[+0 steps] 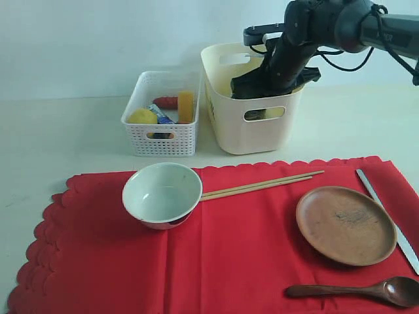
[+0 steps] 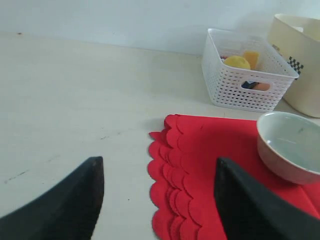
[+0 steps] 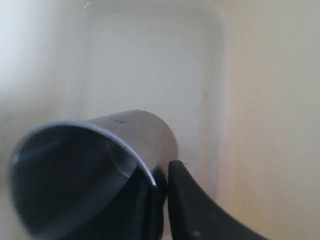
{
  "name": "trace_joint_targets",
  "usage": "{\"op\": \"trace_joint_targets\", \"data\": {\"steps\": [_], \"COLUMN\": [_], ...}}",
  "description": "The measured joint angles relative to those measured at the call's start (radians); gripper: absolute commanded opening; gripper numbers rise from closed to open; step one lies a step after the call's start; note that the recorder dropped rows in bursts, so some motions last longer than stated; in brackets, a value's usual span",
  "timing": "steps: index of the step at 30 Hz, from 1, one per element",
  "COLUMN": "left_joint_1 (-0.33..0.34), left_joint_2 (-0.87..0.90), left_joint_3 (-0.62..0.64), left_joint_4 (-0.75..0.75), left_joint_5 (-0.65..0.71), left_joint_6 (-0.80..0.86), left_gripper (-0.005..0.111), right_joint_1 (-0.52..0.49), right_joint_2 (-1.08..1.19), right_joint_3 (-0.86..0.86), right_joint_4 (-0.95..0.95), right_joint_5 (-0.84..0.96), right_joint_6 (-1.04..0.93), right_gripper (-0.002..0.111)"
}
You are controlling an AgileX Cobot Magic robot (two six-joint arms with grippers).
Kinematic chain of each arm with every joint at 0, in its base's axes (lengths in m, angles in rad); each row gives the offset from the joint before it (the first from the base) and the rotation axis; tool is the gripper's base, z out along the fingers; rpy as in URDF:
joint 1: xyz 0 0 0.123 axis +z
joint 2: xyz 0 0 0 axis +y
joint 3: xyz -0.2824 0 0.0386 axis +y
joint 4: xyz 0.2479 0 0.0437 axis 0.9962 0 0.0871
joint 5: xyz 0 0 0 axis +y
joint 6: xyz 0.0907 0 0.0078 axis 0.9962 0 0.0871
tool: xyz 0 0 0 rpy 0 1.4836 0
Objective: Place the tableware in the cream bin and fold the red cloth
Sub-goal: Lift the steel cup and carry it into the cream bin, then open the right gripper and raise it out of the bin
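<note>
My right gripper reaches down into the cream bin. In the right wrist view the right gripper pinches the rim of the steel cup, one finger inside and one outside, with only a sliver of light beside the outer finger. On the red cloth lie the pale bowl, chopsticks, brown plate, knife and wooden spoon. My left gripper is open and empty above the cloth's scalloped edge, short of the bowl.
A white perforated basket stands left of the cream bin, touching close, holding a lemon, a cheese block and a sausage. Bare pale table stretches to the left of the cloth and basket.
</note>
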Motion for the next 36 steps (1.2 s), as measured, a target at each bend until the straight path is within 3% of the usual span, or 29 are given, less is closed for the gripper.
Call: {"op": "trace_joint_targets", "data": {"steps": [5,9,17,22,36], "left_joint_1": [0.000,0.000,0.000,0.000,0.000], "left_joint_2": [0.000,0.000,0.000,0.000,0.000], "left_joint_3": [0.000,0.000,0.000,0.000,0.000], "left_joint_4": [0.000,0.000,0.000,0.000,0.000], "left_joint_5": [0.000,0.000,0.000,0.000,0.000], "left_joint_6": [0.000,0.000,0.000,0.000,0.000], "left_gripper": [0.062,0.062,0.062,0.062,0.062], "right_joint_1": [0.000,0.000,0.000,0.000,0.000], "right_joint_2": [-0.002,-0.029,-0.199,-0.366,-1.196], "right_joint_3": [-0.002,-0.002,-0.002,0.019,0.625], "right_joint_4": [-0.002,-0.002,-0.003,-0.031,-0.034], "right_joint_5": [-0.015,-0.012,0.134,0.290,0.254], "right_joint_6": [-0.006,-0.009,-0.037,-0.042,0.018], "right_gripper": [0.056,0.064,0.062,0.047,0.045]}}
